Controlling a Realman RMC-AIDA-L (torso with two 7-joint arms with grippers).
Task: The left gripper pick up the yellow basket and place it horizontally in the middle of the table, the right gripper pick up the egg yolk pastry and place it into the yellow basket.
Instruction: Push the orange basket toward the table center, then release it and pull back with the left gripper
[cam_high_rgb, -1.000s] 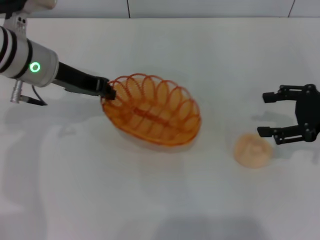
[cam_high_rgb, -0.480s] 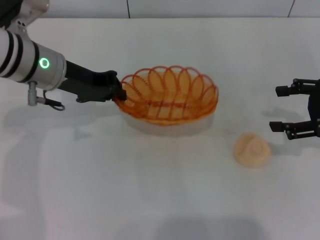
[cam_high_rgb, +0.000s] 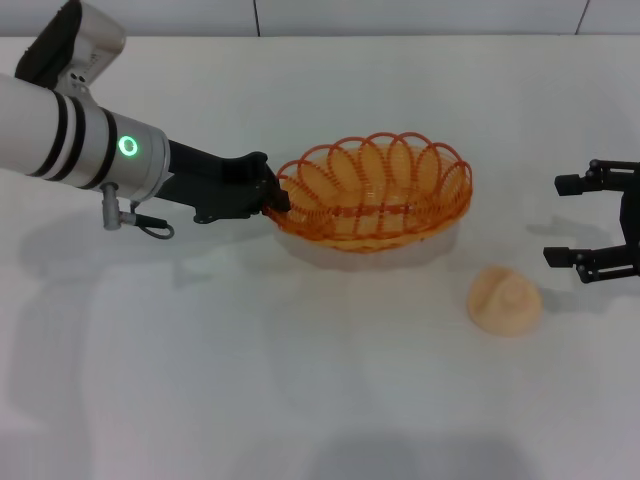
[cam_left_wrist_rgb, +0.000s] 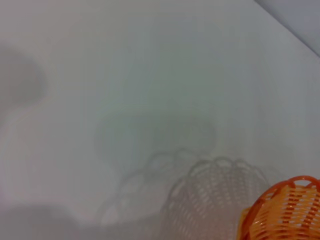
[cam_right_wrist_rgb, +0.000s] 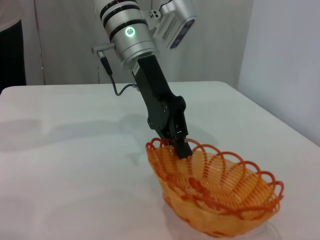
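Above the white table (cam_high_rgb: 300, 400), the black left gripper (cam_high_rgb: 272, 192) clamps the empty oval orange-yellow wire basket's (cam_high_rgb: 375, 192) rim; the open-fingered right gripper (cam_high_rgb: 590, 222) hovers near the peach domed pastry (cam_high_rgb: 505, 299).

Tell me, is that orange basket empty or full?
Empty: the yellow basket shows only bare wire inside; the egg yolk pastry sits outside on the table.

White table (cam_high_rgb: 300, 400): egg yolk pastry (cam_high_rgb: 506, 299) lying directly on it, right of centre

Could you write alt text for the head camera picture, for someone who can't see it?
The left gripper holds the yellow basket by its rim over the white table. The egg yolk pastry lies beside the open right gripper.
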